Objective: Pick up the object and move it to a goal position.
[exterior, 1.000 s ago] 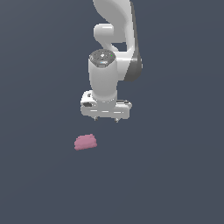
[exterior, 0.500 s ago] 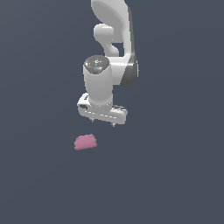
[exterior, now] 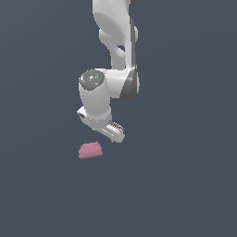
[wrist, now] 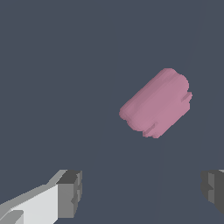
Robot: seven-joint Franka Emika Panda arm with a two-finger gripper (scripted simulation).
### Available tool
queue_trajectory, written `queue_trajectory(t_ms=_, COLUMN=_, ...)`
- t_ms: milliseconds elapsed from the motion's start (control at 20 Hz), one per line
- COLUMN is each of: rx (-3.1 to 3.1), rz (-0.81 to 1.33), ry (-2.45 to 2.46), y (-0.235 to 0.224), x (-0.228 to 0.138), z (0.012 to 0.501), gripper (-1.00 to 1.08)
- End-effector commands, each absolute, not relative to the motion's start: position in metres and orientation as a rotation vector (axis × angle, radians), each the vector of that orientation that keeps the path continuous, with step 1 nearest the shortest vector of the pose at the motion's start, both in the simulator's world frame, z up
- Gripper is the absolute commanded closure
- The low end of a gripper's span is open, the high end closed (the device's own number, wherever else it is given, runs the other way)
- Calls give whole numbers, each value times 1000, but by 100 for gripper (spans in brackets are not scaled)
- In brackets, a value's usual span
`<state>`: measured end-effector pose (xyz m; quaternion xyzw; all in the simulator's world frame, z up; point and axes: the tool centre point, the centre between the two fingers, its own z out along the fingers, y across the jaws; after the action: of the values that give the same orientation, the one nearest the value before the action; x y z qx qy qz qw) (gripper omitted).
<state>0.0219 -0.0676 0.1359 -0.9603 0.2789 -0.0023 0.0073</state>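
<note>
The object (exterior: 90, 150) is a small pink lumpy blob lying on the dark grey floor, toward the exterior view's left of the arm. The white gripper (exterior: 107, 133) hangs just above it and slightly to its right, not touching it. In the wrist view the object (wrist: 156, 103) lies beyond the gripper (wrist: 142, 189), outside the gap between the two grey fingertips (wrist: 70, 192). The jaws stand wide apart with nothing between them.
The white arm (exterior: 115, 41) rises from the gripper to the top edge of the exterior view. A plain dark grey surface (exterior: 185, 185) spreads all around; no other object shows.
The arm has swung toward the exterior view's left and dropped lower, bringing the gripper close above the pink object. The object has not moved.
</note>
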Motion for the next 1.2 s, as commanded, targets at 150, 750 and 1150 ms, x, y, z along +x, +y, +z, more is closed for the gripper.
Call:
queue_trajectory(t_ms=150, rx=-2907, rz=0, ry=1150, y=-85, x=27, z=120, gripper=-92)
queue_trajectory(t_ms=750, rx=-2630, rz=6, ry=1702, y=-122, x=36, z=86, gripper=-92)
queue_trajectory(t_ms=1150, rx=-2477, rz=2, ry=1928, y=-139, x=39, z=71, gripper=-92)
